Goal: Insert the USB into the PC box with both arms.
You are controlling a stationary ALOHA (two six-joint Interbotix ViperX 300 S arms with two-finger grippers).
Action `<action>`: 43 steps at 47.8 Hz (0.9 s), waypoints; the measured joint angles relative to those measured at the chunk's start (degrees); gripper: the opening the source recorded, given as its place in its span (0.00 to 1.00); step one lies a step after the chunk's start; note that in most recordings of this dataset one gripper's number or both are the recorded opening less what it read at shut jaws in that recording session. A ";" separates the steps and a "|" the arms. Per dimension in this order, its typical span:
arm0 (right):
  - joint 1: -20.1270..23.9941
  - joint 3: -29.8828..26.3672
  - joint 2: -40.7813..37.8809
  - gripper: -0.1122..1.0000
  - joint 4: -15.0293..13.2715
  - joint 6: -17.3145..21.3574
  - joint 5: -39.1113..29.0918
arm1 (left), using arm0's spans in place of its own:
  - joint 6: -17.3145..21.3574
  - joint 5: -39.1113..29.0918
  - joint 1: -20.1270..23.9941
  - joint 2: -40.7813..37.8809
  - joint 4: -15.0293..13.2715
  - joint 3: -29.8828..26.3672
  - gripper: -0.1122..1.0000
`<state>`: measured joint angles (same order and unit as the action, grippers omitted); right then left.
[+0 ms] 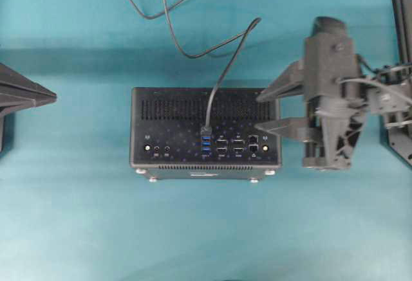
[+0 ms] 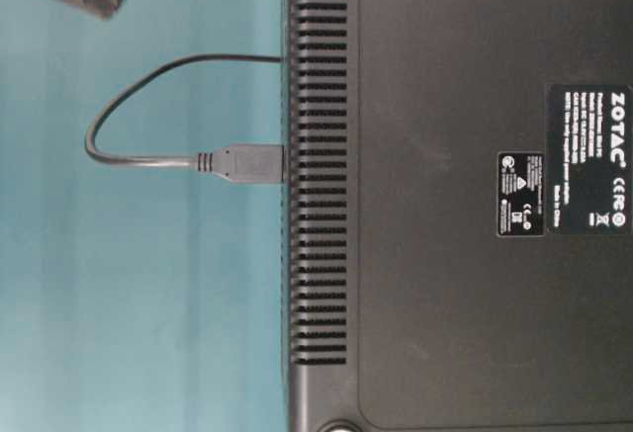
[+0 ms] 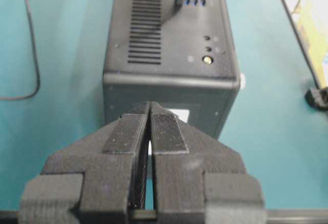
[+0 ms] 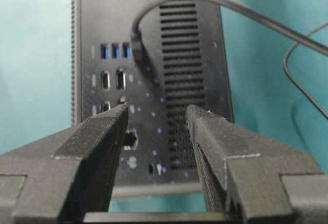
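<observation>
On the PC box, the USB is sitting plugged; thin limp cable, rigid plug best pinched. Right gripper is gaping empty beside the box, left gripper is pressing closed, empty.

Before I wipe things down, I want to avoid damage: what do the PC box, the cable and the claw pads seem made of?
PC box: apparently matte black painted metal, with crisp punched slots.
USB cable: smooth dark rubbery jacket, bending in loops; moulded plastic plug.
Left claw pads: black plastic with fine ribbing, probably printed.
</observation>
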<state>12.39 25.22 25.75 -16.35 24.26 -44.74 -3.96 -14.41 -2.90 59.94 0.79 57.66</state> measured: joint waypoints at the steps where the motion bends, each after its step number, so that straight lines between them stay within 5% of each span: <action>1: 0.09 0.09 0.18 0.61 -0.09 0.00 0.00 | 0.18 0.44 -0.09 0.18 0.00 0.00 0.10; 14: 0.09 2.90 3.43 0.61 -0.09 0.09 0.35 | 0.26 8.17 -1.93 0.70 0.00 0.53 0.10; 43: 0.09 8.00 11.25 0.61 0.35 0.00 0.70 | 0.44 8.79 -2.29 0.70 0.00 0.70 0.10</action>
<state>12.48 33.22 37.00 -16.00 24.26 -44.03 -3.52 -5.63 -5.19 60.64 0.79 58.36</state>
